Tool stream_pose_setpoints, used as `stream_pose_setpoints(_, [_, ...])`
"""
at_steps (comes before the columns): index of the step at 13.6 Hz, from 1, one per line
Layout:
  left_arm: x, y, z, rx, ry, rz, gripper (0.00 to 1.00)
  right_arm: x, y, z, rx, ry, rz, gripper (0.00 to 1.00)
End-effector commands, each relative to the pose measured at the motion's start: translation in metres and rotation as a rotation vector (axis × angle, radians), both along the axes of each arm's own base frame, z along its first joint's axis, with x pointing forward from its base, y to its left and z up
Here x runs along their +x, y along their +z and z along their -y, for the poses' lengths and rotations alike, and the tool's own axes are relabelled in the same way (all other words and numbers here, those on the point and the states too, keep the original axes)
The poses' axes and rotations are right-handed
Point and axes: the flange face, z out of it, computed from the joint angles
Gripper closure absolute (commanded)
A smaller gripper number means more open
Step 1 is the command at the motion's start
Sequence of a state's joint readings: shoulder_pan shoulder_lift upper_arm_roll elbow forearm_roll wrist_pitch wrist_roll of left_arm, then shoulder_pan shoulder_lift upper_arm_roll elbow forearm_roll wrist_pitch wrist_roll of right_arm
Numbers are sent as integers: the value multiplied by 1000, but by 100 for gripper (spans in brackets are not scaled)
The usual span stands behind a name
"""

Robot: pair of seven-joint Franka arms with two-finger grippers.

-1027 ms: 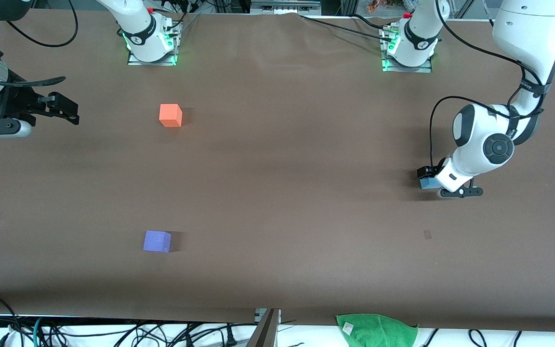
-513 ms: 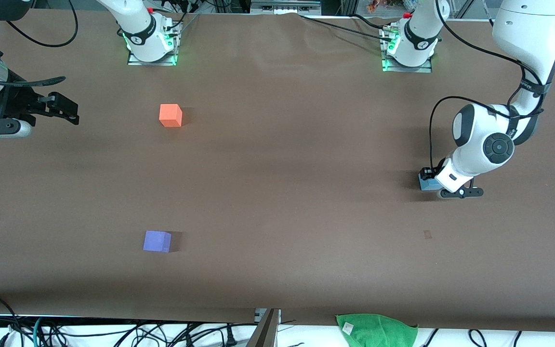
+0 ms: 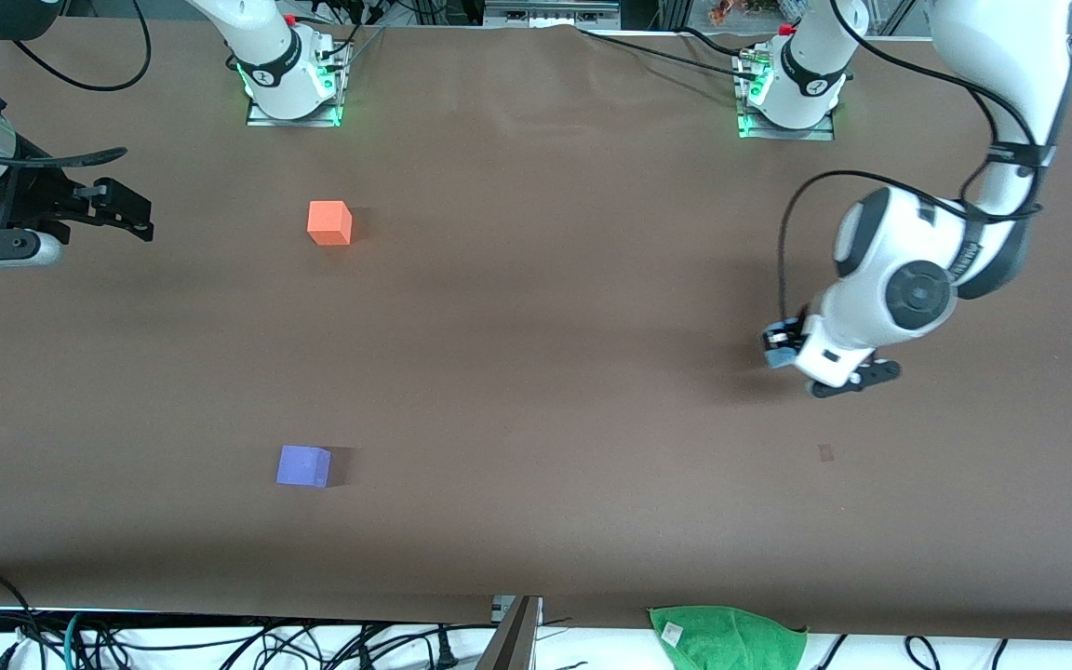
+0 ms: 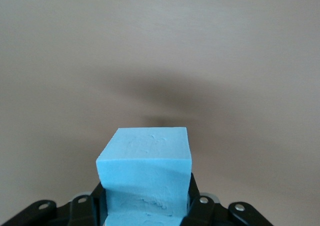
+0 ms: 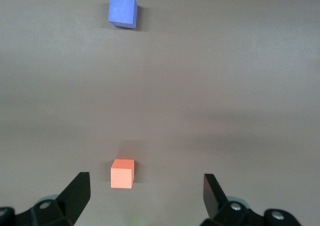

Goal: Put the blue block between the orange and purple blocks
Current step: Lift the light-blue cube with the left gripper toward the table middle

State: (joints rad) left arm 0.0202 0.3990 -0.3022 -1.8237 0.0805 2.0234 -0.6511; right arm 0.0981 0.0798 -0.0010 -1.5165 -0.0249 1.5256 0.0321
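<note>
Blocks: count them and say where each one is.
3. Blue block held in the left gripper above the table; orange block nearer the right arm's base; purple block nearer the front camera.

The orange block (image 3: 329,222) lies on the table (image 3: 536,372) toward the right arm's end, near the bases' edge. The purple block (image 3: 303,465) lies nearer the front edge, well apart from it. The blue block (image 3: 781,353) is over the left arm's end.

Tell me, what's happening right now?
Left gripper shut on small sky-blue cube, lifted. Right gripper open, waiting. Path to orange cube and purple cube unobstructed.
</note>
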Motion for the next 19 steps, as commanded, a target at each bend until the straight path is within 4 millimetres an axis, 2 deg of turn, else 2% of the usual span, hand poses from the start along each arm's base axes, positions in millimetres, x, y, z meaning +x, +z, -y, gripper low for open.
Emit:
stream_pose_setpoints(1, [-8,7,69,23,105,4,71,3,6,0,16,8,9,0])
stream_pose_setpoints(3, [-24,3,126,18,197,-10,70,3,6,0,14,10,8,0])
stream_pose_setpoints(5, [-31,0,185,-22,276,-32,70,3,6,1,14,7,9,0])
stream_pose_setpoints(6, [-32,-6,208,-25,318,-40,70,3,6,0,14,8,8,0])
stream_pose_setpoints(8, [-56,-29,264,1,353,-61,69,3,6,0,14,7,9,0])
stream_pose_setpoints(10, [-69,-33,299,0,414,-65,66,3,6,0,14,7,9,0])
stream_pose_setpoints(11, [-77,-28,321,-14,441,-54,65,3,5,1,16,5,8,0])
stream_pose_setpoints(13, [-97,-37,362,-43,470,-36,64,3,5,1,16,5,8,0])
stream_pose_setpoints(15, [-107,-56,381,-78,489,-2,60,3,5,1,16,4,8,0])
stream_pose_setpoints(17, [-105,-64,389,-92,527,1,58,4,5,0,16,7,9,0])
stream_pose_setpoints(18, [-110,-66,394,-90,527,0,50,4,5,0,16,7,9,0])
stream_pose_setpoints(19, [-108,-69,392,-83,535,8,48,4,4,0,16,7,6,0])
